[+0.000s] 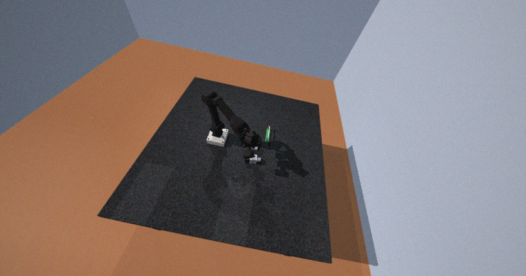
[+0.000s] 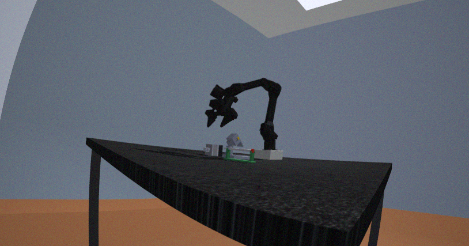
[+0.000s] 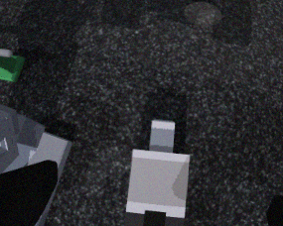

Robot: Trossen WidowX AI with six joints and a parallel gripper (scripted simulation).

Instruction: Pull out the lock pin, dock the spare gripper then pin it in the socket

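The spare gripper (image 3: 157, 182) (image 1: 253, 159) (image 2: 213, 149) lies flat on the black table (image 1: 176, 186) (image 2: 295, 185). It has a white body, a short grey spigot (image 3: 163, 135) at one end and dark fingers at the other. My gripper (image 2: 215, 124) (image 1: 250, 149) is open and empty. It hangs well above the spare gripper, its black fingers at the wrist view's lower corners. The grey mount (image 2: 234, 140) (image 3: 17, 141) stands just beside it. A pale rod with a red knob (image 2: 252, 151), the lock pin, lies along a green base (image 2: 239, 159) (image 1: 267, 134) (image 3: 5, 67). I cannot tell whether it passes through the socket.
The arm's white base block (image 1: 216, 138) (image 2: 270, 154) stands close behind the mount and the green base. The table's edges are far from all the parts. An orange floor lies below.
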